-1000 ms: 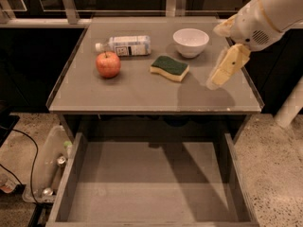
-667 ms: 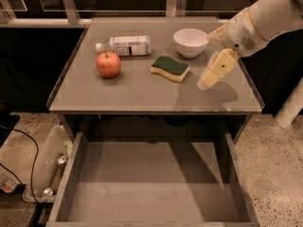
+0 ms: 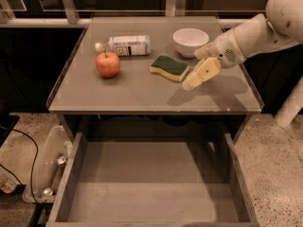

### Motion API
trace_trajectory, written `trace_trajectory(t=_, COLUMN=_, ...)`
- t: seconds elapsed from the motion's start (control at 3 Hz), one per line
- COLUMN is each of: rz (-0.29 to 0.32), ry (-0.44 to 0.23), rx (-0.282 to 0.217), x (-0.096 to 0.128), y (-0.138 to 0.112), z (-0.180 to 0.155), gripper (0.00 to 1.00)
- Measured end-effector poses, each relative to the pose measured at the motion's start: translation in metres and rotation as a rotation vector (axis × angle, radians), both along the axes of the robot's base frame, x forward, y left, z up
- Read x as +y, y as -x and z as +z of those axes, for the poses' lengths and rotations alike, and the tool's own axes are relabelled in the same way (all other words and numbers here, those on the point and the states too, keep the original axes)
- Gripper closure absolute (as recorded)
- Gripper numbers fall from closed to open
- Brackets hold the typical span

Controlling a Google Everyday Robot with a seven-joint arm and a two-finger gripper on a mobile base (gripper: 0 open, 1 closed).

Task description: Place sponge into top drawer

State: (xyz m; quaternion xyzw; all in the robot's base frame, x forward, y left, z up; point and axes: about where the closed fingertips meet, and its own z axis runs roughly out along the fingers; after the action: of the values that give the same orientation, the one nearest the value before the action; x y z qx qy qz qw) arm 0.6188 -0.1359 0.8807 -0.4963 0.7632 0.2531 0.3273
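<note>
looking down on a grey counter point(image 3: 142, 92) with the top drawer point(image 3: 151, 190) pulled out wide below its front edge. small rectangular sponge point(image 3: 169, 67) lying flat on the counter, a little right of centre, well back from the drawer and not in it. dark green scouring layer facing up, pale yellow foam showing as a band along the near side, edges slightly wavy, long side set at a slant. cream-coloured claw point(image 3: 194, 79) at the end of a white arm point(image 3: 251, 34) reaching in from the right, angled down and leftward, tip just beside the sponge's right end; not touching it, and wide open. nothing seen in its hold. dark shadow of the claw on the counter just in front of it. left of the sponge, a red apple point(image 3: 108, 64) standing upright; behind the apple, a clear plastic bottle point(image 3: 125, 45) lying on its side with a white label. behind the sponge and near the arm, a white bowl point(image 3: 190, 40). drawer shallow and box-shaped, flat grey bottom, low side walls, nearly as wide as the counter.
</note>
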Motion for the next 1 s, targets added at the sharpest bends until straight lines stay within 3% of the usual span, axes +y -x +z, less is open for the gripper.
trace_trajectory(t=0.33, rz=-0.031, ry=-0.054, rx=0.046, x=0.006, y=-0.012, z=-0.019, gripper=0.0)
trace_trajectory(t=0.67, rz=-0.058, ry=-0.053, rx=0.054, x=0.011, y=-0.024, z=-0.033, gripper=0.0)
trace_trajectory(t=1.0, rz=-0.077, ry=0.002, rx=0.016, x=0.018, y=-0.037, z=-0.038, gripper=0.0)
